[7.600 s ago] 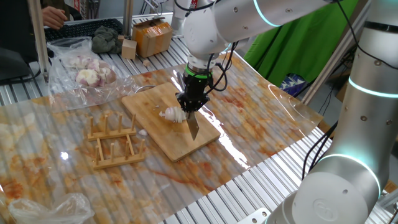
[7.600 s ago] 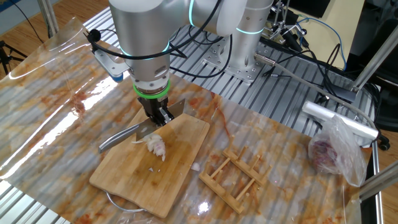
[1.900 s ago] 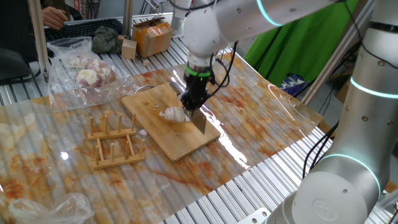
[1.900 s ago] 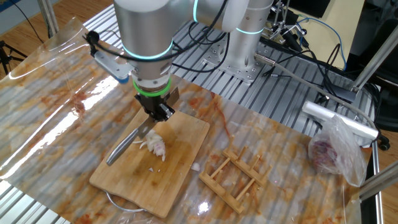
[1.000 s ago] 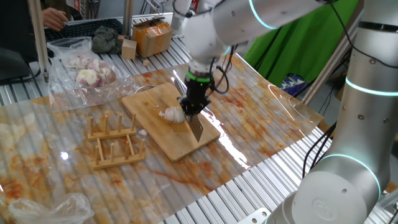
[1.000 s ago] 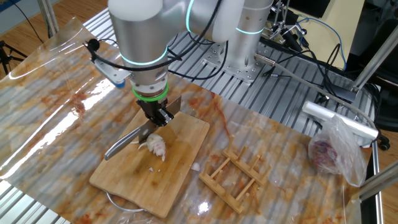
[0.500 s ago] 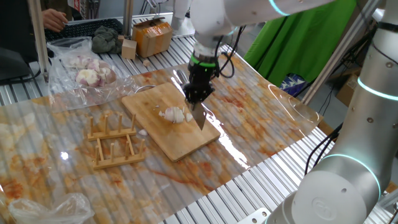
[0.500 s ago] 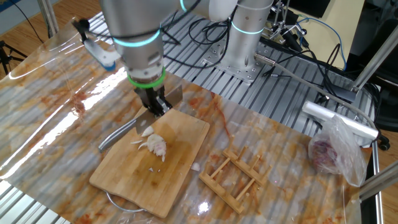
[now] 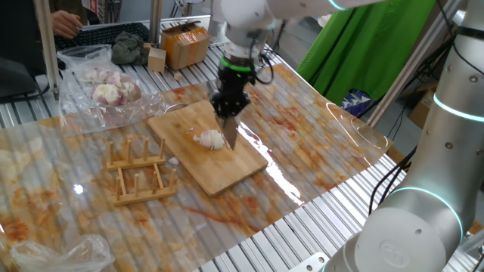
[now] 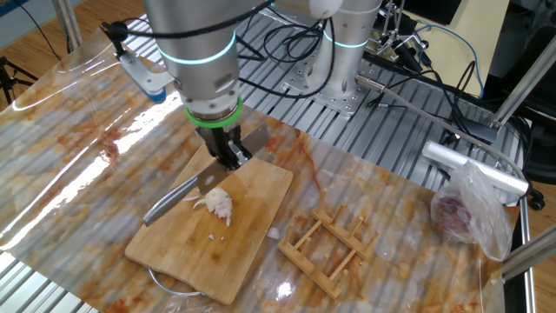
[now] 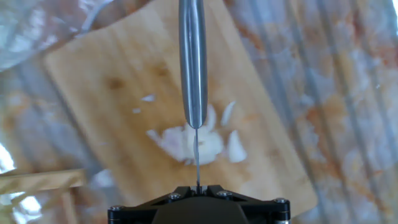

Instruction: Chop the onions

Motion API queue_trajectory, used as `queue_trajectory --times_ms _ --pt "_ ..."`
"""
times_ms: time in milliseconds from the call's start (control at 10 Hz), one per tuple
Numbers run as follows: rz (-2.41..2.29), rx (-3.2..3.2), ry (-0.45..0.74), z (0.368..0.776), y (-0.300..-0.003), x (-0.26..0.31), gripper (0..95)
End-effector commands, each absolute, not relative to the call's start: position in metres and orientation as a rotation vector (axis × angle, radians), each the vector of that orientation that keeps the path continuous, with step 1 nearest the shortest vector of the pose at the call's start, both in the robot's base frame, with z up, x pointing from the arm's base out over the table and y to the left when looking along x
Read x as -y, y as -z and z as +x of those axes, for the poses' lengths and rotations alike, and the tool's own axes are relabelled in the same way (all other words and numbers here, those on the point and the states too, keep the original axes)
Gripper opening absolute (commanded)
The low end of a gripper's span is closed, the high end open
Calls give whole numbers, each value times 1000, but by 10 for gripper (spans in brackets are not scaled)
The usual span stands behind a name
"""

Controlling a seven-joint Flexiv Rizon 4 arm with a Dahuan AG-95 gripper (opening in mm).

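While gripper (image 10: pixel 231 156) clamps knife (image 10: pixel 187 192), onion (image 10: pixel 217 205) on board (image 10: pixel 252 235)

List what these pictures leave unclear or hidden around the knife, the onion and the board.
- Fingers' hold on the knife: in the hand view the fingers are cut off by the bottom edge; in both fixed views the gripper body hides the contact.
- Onion: blurred in the hand view, with the blade covering its middle, so the number of pieces is uncertain.
- Cutting board: a dark rim under its near edge in the other fixed view is mostly hidden by the board.
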State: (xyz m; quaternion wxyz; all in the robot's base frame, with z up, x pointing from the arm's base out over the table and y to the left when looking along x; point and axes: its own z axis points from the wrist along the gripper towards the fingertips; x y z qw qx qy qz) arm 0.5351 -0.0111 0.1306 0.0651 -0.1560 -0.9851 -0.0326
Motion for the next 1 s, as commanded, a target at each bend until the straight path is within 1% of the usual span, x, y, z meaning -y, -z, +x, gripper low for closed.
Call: queue_trajectory --times_ms 100,500,1000 --pt "-512 2976 105 539 -145 -15 0" --pt "-640 2959 93 543 -154 -68 0" --pt "-696 2990 93 539 -153 -104 0"
